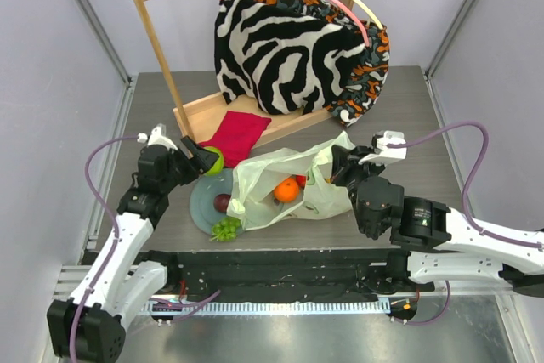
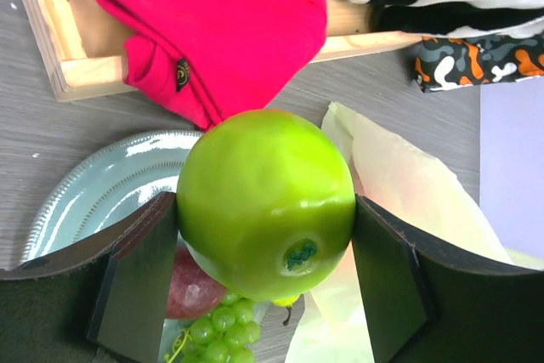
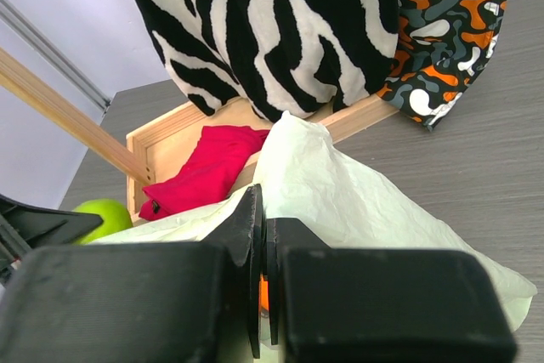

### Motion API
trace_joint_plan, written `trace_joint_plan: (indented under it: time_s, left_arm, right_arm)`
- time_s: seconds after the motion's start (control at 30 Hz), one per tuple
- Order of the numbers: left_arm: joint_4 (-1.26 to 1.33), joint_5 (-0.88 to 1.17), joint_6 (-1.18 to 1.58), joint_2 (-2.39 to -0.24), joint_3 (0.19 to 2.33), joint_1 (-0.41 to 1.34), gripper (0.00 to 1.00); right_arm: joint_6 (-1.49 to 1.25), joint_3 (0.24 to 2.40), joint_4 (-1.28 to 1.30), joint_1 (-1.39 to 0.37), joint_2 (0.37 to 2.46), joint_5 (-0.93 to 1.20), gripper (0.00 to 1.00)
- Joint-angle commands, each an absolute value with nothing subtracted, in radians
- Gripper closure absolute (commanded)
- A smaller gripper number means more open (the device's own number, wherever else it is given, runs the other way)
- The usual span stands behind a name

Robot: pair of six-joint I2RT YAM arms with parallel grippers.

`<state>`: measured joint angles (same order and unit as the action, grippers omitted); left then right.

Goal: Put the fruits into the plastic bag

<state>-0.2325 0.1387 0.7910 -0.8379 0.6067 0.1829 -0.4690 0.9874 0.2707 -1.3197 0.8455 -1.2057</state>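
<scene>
Grey table [image 1: 421, 121]: plate [image 1: 202, 200], plastic bag [image 1: 255, 174] (crinkled), wooden rack [image 1: 202, 114]

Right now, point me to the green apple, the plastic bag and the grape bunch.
green apple [image 2: 259, 197], left wrist view, its glossy front face.
plastic bag [image 3: 357, 201], right wrist view, raised crinkled wall.
grape bunch [image 1: 226, 228], top external view, middle of the cluster.

Red cloth [image 1: 235, 135], zebra fabric [image 1: 280, 48], wooden rack [image 1: 157, 36], plate [image 1: 202, 203]

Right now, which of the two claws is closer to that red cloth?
Left. The left gripper, clamping the green apple, sits just beside the red cloth; the right gripper is across the plastic bag, pinching it.
</scene>
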Motion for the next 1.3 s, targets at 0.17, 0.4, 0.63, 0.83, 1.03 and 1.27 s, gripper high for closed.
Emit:
trace_joint_plan:
  time_s: [0.17,0.4,0.63,0.83,1.03,1.27]
  left_arm:
    - [-0.271,0.202,0.671,-0.744,0.761,0.201,0.44]
    - [-0.267,0.146,0.606,-0.770,0.942,0.412,0.44]
    - [-0.143,0.085,0.494,-0.822,0.982,0.745,0.45]
    - [-0.170,0.028,0.423,-0.962,0.986,0.945,0.45]
    - [-0.193,-0.029,0.433,-1.057,0.991,0.976,0.44]
    - [-0.222,-0.089,0.466,-1.137,1.000,0.976,0.44]
  right_arm:
    - [-0.495,0.982,0.253,-1.318,0.824,-1.236,0.99]
    - [-0.500,0.974,0.252,-1.316,0.821,-1.233,0.99]
    - [-0.499,0.973,0.252,-1.318,0.811,-1.236,0.99]
    - [-0.506,0.969,0.258,-1.318,0.813,-1.230,0.99]
    - [-0.505,0.968,0.262,-1.315,0.802,-1.238,0.99]
    - [-0.509,0.966,0.264,-1.315,0.804,-1.233,0.99]
